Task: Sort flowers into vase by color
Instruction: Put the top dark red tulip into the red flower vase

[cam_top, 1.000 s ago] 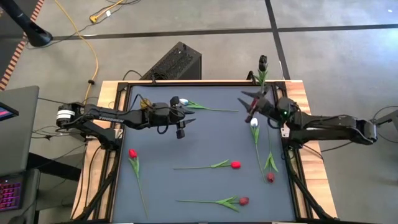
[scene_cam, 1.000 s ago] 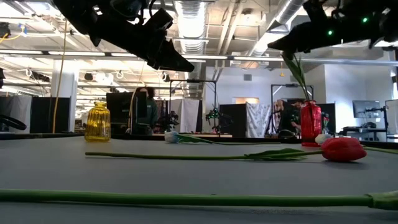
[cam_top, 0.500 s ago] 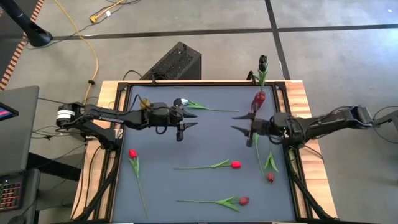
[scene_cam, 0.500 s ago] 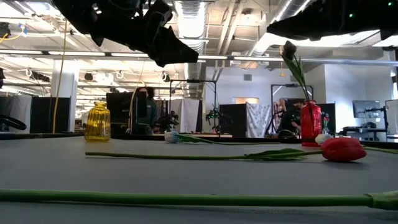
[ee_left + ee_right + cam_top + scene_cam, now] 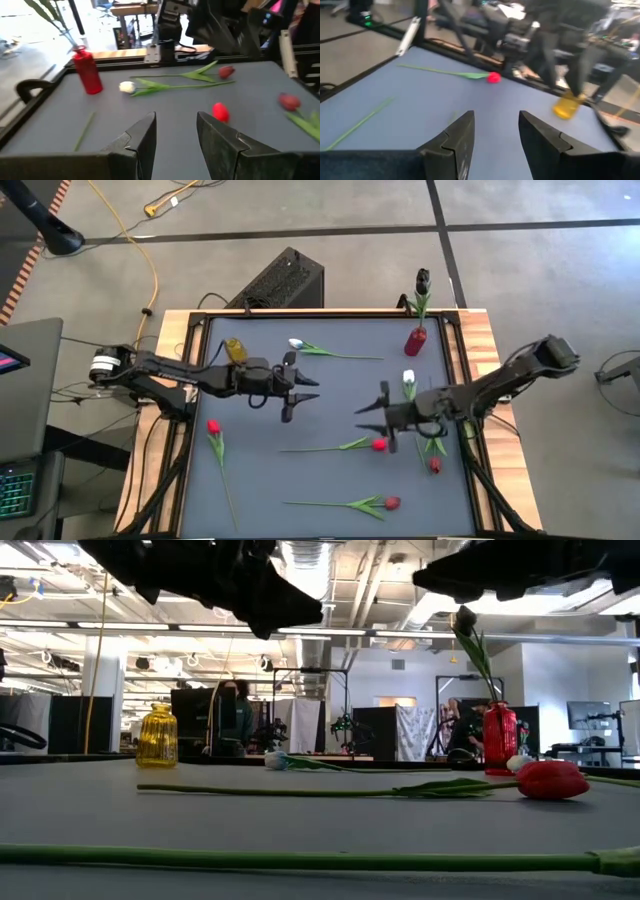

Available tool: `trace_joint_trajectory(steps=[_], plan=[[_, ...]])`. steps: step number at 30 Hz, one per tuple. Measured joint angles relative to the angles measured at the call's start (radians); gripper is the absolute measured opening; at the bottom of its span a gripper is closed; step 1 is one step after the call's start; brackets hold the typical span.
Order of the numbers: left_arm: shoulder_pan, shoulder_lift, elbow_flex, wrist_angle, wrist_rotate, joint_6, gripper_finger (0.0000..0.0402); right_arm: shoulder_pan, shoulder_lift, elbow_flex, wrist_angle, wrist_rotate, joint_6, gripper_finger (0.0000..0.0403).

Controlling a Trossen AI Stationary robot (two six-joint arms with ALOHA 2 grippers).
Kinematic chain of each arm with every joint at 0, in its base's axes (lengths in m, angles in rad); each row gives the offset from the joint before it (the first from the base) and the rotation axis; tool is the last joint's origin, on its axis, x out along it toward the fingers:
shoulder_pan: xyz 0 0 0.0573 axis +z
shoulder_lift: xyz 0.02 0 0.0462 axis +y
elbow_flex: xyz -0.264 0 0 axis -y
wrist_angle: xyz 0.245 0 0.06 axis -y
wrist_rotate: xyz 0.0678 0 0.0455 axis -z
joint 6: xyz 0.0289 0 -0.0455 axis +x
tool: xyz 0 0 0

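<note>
- The right gripper (image 5: 372,413) has swung away from the red vase (image 5: 416,340) at the table's far right edge and now hangs over the middle of the mat, just beside the red tulip (image 5: 379,445) with its stem running leftward. Its fingers are spread and empty.
- A dark tulip (image 5: 422,278) stands in the red vase (the only flower sorted so far), so the right arm seems to be heading for its next pick.
- The left gripper (image 5: 300,390) has drifted a little toward the table centre; its fingers are parted too, carrying nothing.
- Still loose on the mat: a white tulip (image 5: 296,343) near the yellow vase (image 5: 235,349), another white tulip (image 5: 408,378), a red one (image 5: 213,426) at left, and two darker red heads (image 5: 392,503) (image 5: 435,465), possibly maroon.
- The low view shows the vases' heights and the dark tulip upright, which the high view flattens; the left wrist view shows the gap between its own fingers (image 5: 145,140) plainly.
</note>
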Motion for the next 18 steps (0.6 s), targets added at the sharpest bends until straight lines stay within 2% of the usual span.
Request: trace_joint_trajectory(steps=[6,10,14,18], plan=[[-0.066,0.000,0.000,0.003,0.000,-0.053,0.0130,0.087,0.187,0.123,-0.008,0.000,0.019,0.0180],[-0.111,0.005,0.000,0.004,-0.010,-0.094,0.0130,0.152,0.258,0.192,-0.051,0.001,0.026,0.0180],[-0.166,0.019,0.000,0.016,-0.085,-0.133,0.0130,0.212,0.264,0.231,-0.162,0.000,0.049,0.0180],[-0.234,0.053,0.001,0.031,-0.184,-0.189,0.0130,0.254,0.213,0.234,-0.287,0.001,0.115,0.0180]])
